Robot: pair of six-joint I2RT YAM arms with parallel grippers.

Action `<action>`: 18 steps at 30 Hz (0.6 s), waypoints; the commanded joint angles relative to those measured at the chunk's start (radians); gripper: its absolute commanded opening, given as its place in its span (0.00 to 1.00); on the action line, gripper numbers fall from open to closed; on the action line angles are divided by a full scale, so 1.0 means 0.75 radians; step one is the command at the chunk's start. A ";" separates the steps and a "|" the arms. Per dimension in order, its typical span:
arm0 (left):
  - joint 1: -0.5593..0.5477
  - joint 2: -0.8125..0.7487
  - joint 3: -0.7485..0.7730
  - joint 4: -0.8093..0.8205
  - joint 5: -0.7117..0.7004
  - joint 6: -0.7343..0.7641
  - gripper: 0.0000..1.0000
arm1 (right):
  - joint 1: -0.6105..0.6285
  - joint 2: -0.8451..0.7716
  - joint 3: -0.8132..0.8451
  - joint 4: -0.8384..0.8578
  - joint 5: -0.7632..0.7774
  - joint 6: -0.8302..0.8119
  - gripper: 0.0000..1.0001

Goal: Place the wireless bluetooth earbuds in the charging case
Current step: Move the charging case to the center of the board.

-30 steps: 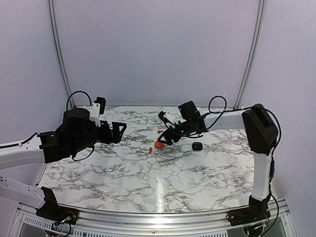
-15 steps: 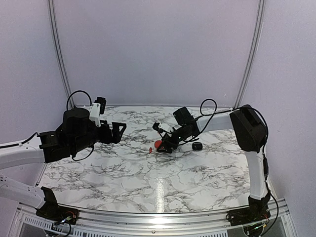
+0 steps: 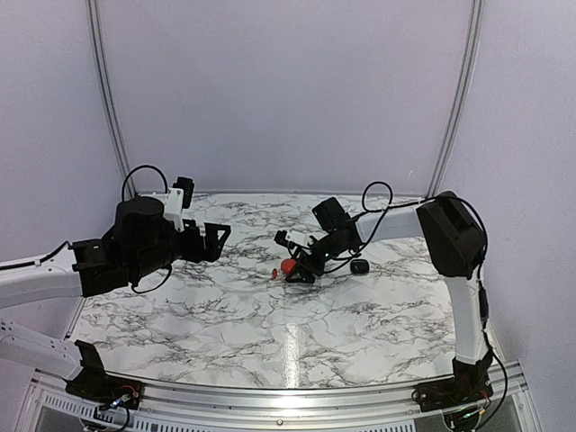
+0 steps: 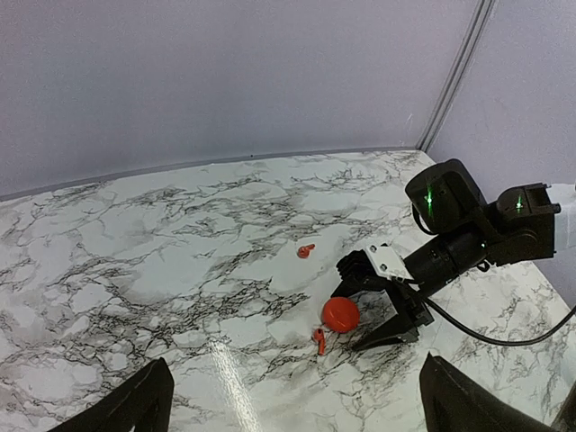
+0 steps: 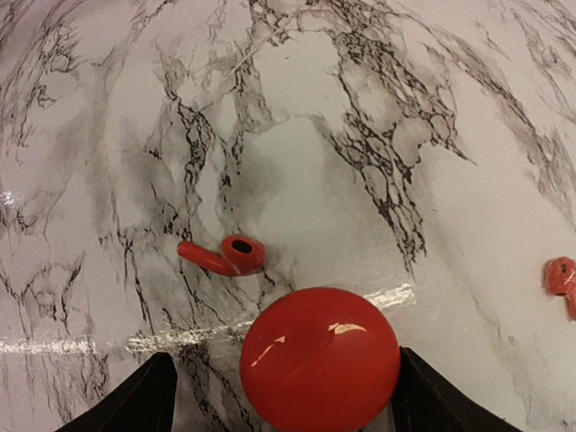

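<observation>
The round red charging case (image 5: 319,369) lies shut on the marble table (image 3: 225,315). My right gripper (image 5: 288,400) is open and low over the table, with one finger on each side of the case. The right finger looks close against the case and the left finger stands apart from it. One red earbud (image 5: 225,256) lies just beyond the case, and a second red earbud (image 5: 562,279) lies at the right edge. In the left wrist view the case (image 4: 341,313) sits between the right gripper's fingers, with the earbuds (image 4: 319,339) (image 4: 306,251) near it. My left gripper (image 4: 292,409) is open and empty, held above the table's left. No black earbuds show.
An oval black case (image 3: 360,266) lies on the table just right of the right gripper (image 3: 295,270). The right arm's cable hangs beside it. A grey wall with metal rails stands behind the table.
My right gripper has moved left and down until its fingers stand either side of the red case. The case, the earbuds and the left arm have not moved.
</observation>
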 commanded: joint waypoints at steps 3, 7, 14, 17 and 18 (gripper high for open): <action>0.010 -0.002 0.005 0.005 -0.004 0.023 0.99 | 0.094 -0.096 -0.077 -0.039 0.037 -0.018 0.79; 0.010 -0.004 0.002 0.003 -0.003 0.025 0.99 | 0.108 -0.137 -0.127 -0.047 0.062 -0.014 0.78; 0.012 -0.006 -0.006 0.006 -0.005 0.030 0.99 | 0.123 -0.159 -0.130 -0.128 0.123 -0.059 0.78; 0.012 -0.004 -0.008 0.004 -0.002 0.029 0.99 | 0.137 -0.139 -0.118 -0.152 0.140 -0.061 0.77; 0.011 -0.006 -0.012 0.007 -0.002 0.026 0.99 | 0.143 -0.141 -0.124 -0.148 0.144 -0.058 0.76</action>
